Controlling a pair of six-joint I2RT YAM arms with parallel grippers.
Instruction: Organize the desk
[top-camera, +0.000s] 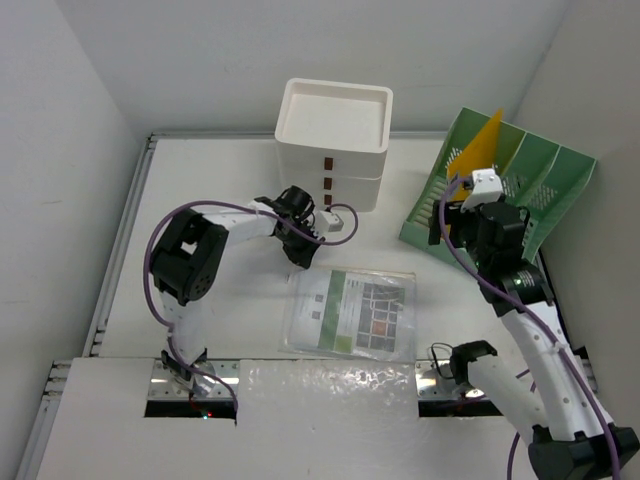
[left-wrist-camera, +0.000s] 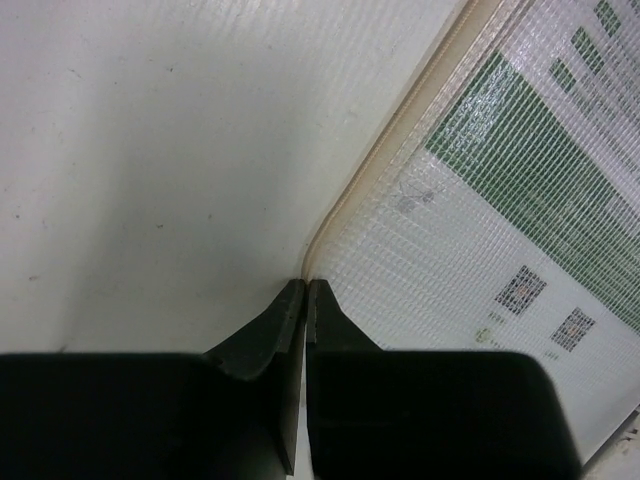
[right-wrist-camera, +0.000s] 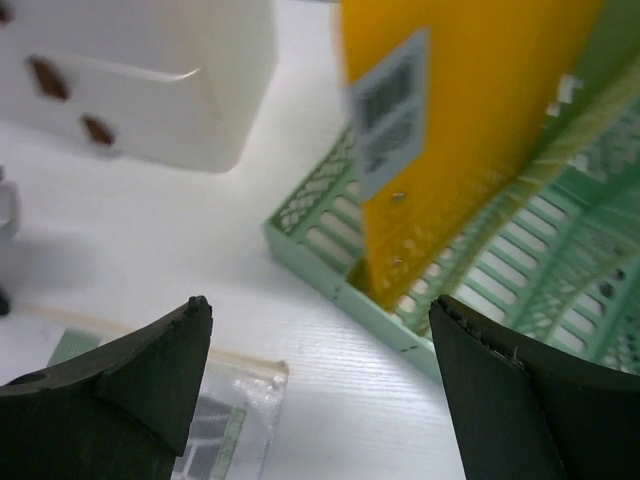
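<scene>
From above, the desk is lying beneath both arms, bearing a mesh pouch. The left gripper is pressing its jaws together at the pouch's corner. The right gripper is gaping wide before a yellow folder in a green rack.

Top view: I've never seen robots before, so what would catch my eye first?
The green file rack at the far right, holding a bright yellow folder, stands out against the white desk. A mesh pouch of printed sheets lies flat mid-desk, the left gripper shut at its corner, the right gripper open near the rack.
</scene>
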